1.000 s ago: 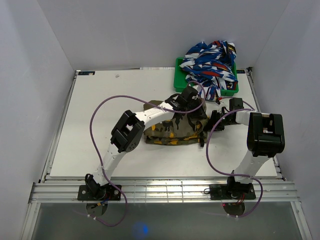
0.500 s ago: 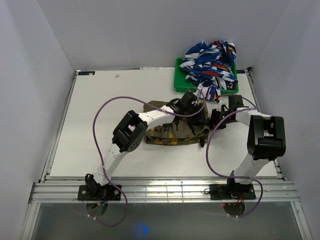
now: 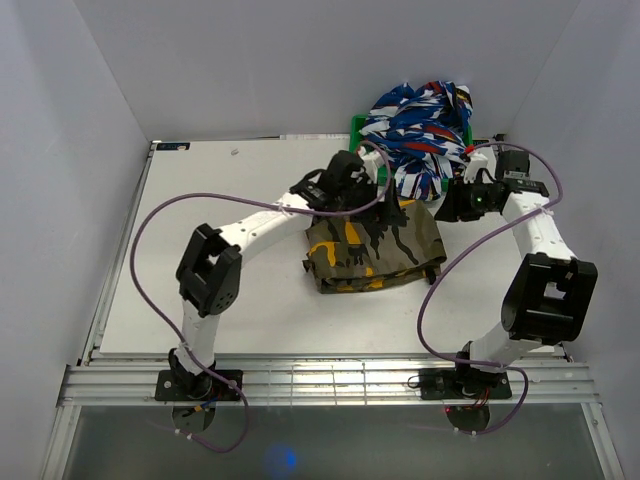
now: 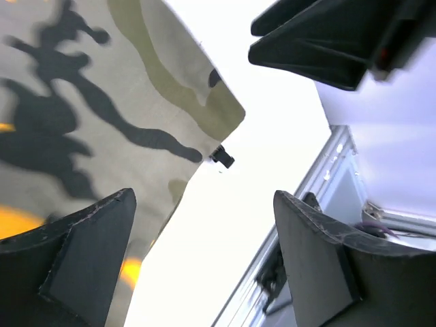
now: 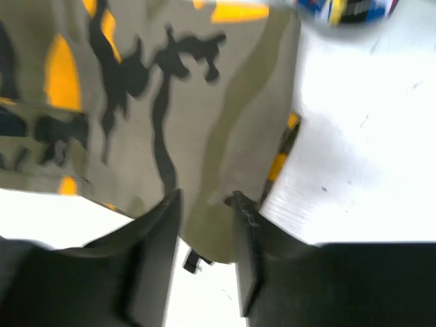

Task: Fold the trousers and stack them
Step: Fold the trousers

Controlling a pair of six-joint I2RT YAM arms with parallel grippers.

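Note:
The trousers (image 3: 375, 250), camouflage in olive, black and orange-yellow, lie folded in a flat packet in the middle of the table. My left gripper (image 3: 352, 190) hovers over the middle of their back edge. In the left wrist view it (image 4: 204, 252) stands wide open with white table and the trousers' edge between its fingers, the rest of them off to the upper left. My right gripper (image 3: 458, 205) hangs by their back right corner. The right wrist view shows it (image 5: 204, 201) partly open above the trousers (image 5: 170, 88), with nothing gripped.
A green bin (image 3: 357, 160) at the back right is heaped with blue, white and red cloth (image 3: 420, 120) that hangs over its front. A bit of that cloth (image 5: 347, 10) shows in the right wrist view. The table's metal rail (image 4: 320, 177) runs nearby.
Both grippers were shut low on the trousers; they have opened, let go and risen toward the back. The trousers now lie flatter and wider, shifted a little right.

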